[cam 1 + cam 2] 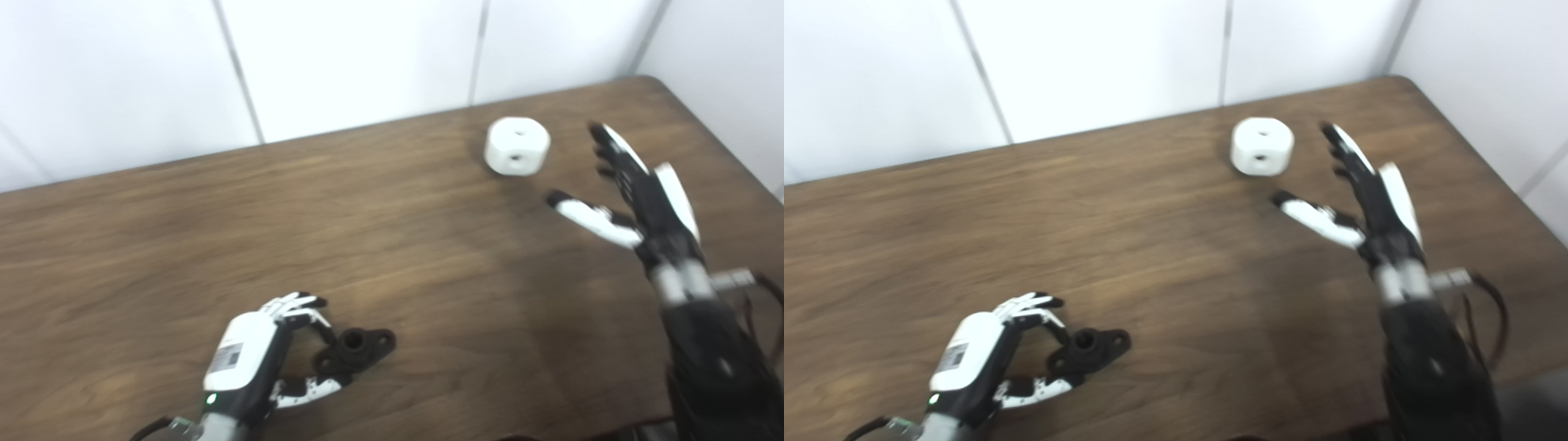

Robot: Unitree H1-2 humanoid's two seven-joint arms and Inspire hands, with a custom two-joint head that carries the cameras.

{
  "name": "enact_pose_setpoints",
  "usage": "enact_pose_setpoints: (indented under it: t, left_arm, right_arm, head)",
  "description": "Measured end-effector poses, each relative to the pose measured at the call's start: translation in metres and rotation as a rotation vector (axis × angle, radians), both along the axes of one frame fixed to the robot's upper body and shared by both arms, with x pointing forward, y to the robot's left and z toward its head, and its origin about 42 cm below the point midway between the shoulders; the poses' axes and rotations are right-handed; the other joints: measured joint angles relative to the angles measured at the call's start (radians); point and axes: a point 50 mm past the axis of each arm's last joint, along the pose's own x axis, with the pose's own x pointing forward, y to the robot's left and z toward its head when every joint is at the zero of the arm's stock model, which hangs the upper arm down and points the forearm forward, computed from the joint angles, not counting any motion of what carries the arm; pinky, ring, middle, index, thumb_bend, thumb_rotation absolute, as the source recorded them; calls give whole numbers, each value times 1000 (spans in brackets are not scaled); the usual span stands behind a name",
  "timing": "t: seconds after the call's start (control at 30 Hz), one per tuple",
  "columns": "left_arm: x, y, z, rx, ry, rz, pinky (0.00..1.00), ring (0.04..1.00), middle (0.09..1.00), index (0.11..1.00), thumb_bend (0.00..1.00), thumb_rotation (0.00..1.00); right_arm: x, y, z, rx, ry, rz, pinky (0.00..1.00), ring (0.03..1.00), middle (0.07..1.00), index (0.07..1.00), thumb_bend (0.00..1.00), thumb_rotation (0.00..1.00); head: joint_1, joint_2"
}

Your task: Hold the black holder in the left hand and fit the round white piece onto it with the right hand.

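Low at the near edge of the brown wooden table (392, 257), the black holder (356, 350) was seen lying on the surface, its near end caught between the curled fingers (300, 304) and thumb of the left hand (257, 358). Whether a firm grip had been closed on it could not be told; the fingertips were at its edge and the thumb was tucked under its near side. Farther off, toward the far right part of the table, the round white piece (517, 146) was set down alone, two small dark holes being shown on it. The right hand (631, 190) was held open just beside it, fingers spread and thumb stretched out, nothing being touched. A white panelled wall (343, 61) was visible behind the table.
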Motion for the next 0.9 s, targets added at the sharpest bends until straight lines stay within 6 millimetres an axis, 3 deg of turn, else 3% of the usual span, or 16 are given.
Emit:
enact_pose_setpoints:
  t: [0.17, 0.5, 0.77, 0.9]
  left_arm:
    - [0, 1, 0, -6, 2, -10, 850, 872, 799, 488, 517, 54]
    - [0, 7, 1, -8, -1, -18, 841, 863, 795, 488, 518, 55]
    - [0, 7, 0, -9, -4, -21, 845, 863, 796, 488, 518, 55]
    - [0, 8, 0, -8, -4, -21, 837, 863, 798, 488, 518, 54]
  right_arm:
    - [31, -7, 18, -170, 2, -3, 989, 987, 970, 887, 729, 422]
    - [98, -25, 20, -293, 139, -12, 919, 1000, 978, 859, 801, 349]
    - [133, -35, 18, -333, 228, -30, 888, 1000, 983, 852, 819, 308]
    - [146, -34, 13, -348, 272, -19, 937, 1000, 970, 857, 814, 284]
  head:
    - [-37, -6]
    - [-57, -14]
    - [-63, -18]
    - [-68, -20]
